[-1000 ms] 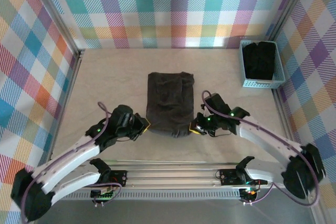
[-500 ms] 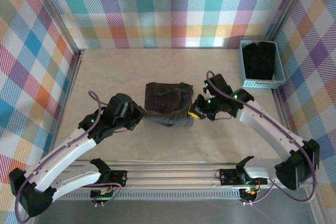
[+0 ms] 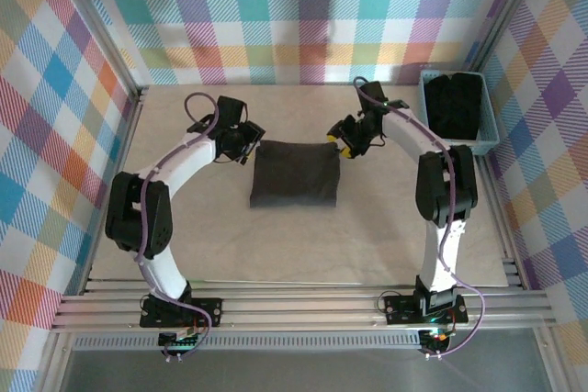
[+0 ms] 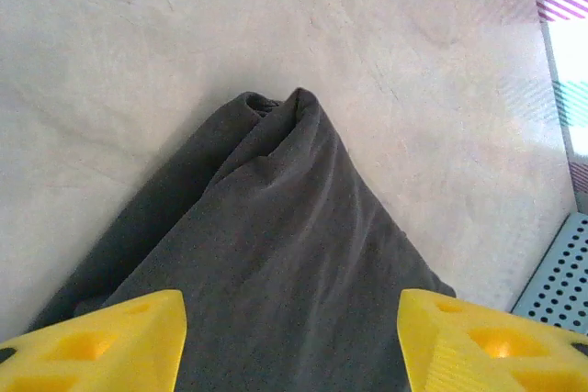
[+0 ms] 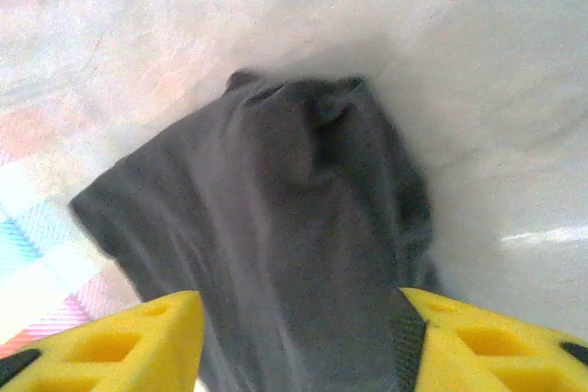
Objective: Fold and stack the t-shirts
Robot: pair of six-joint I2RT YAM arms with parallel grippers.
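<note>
A pale cream desk (image 3: 184, 236) with faint marbled veining was seen. It was closed in on the far side and on both flanks by walls (image 3: 303, 16) hung with pastel plaid cloth in pink, teal, yellow, orange and lilac. Bare aluminium posts (image 3: 103, 25) were set at the far corners, and ribbed aluminium rails (image 3: 303, 305) were run along the near edge, where the arm bases were bolted.

A dark charcoal t-shirt (image 3: 296, 173), folded into a tidy rectangle, was laid flat near the middle of the desk. The left fingers (image 4: 92, 346) were held wide apart at its far left corner, with nothing clamped between them. In the left wrist view the folded corner was seen lying on the desk between the yellow tips. The right fingers (image 5: 101, 341) were likewise spread open at the far right corner, and nothing was gripped. The left arm (image 3: 179, 161) and the right arm (image 3: 406, 128) were stretched far across the desk.

A light blue mesh basket (image 3: 457, 145) was stood in the far right corner beside the wall, well apart from the folded shirt. More t-shirts (image 3: 455, 103) were piled within it.
</note>
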